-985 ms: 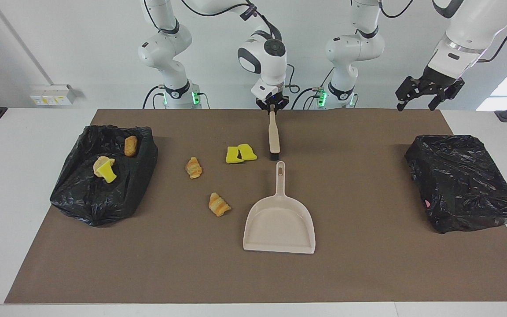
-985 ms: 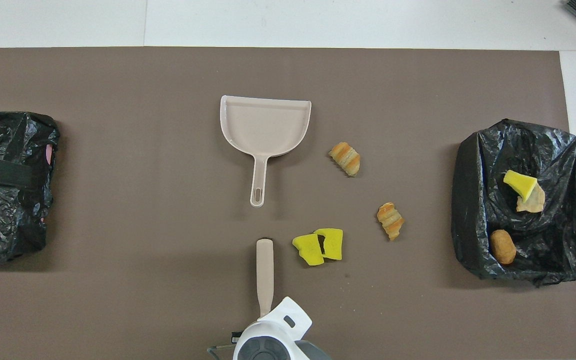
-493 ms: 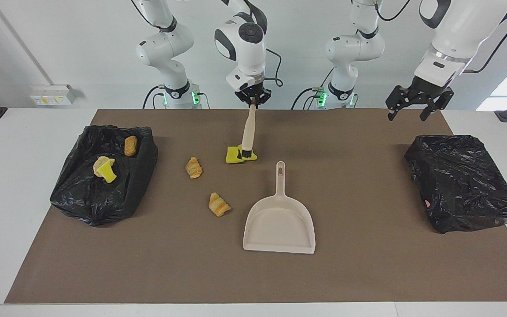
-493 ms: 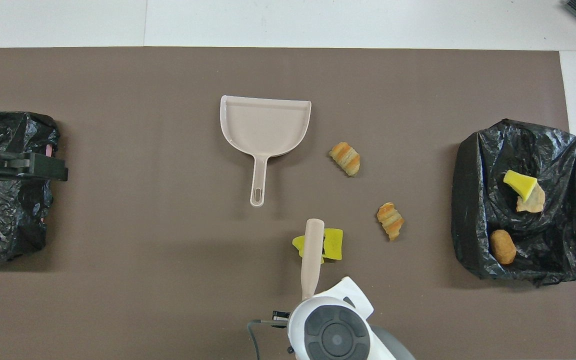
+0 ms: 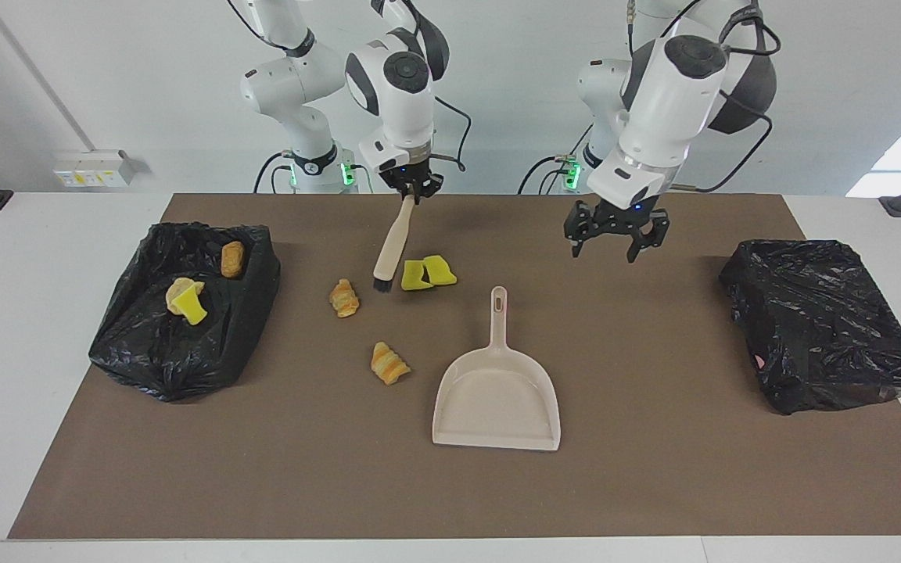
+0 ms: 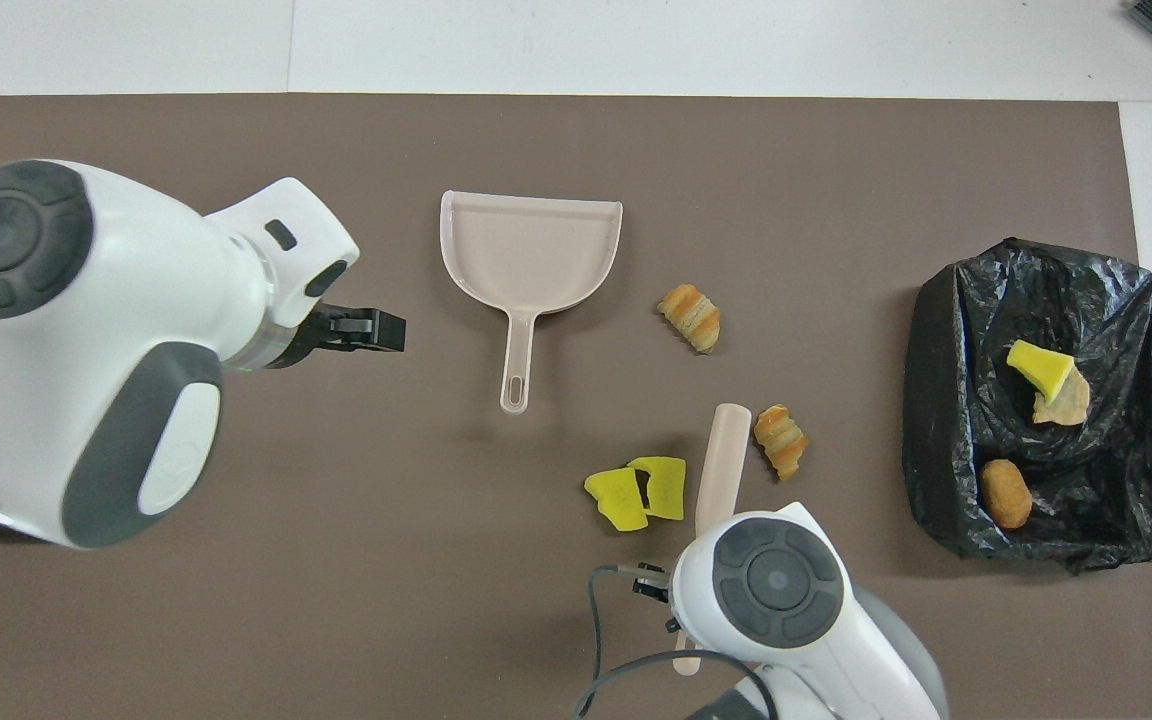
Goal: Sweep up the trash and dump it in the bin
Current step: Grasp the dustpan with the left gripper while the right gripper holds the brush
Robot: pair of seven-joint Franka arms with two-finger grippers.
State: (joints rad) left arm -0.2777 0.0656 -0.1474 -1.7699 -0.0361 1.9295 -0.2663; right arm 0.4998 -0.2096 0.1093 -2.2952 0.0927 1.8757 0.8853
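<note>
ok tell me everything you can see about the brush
The brush is a small hand brush with a long beige handle, plastic by the look of it, and a short tuft of black bristles at its lower end. The right gripper is shut on the top of the handle. It hangs tilted, bristles between the yellow sponge wedges and a croissant-like pastry.

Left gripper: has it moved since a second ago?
Yes. The left gripper, open, has swung from near the closed black bag toward the table's middle, now near the dustpan handle.
</note>
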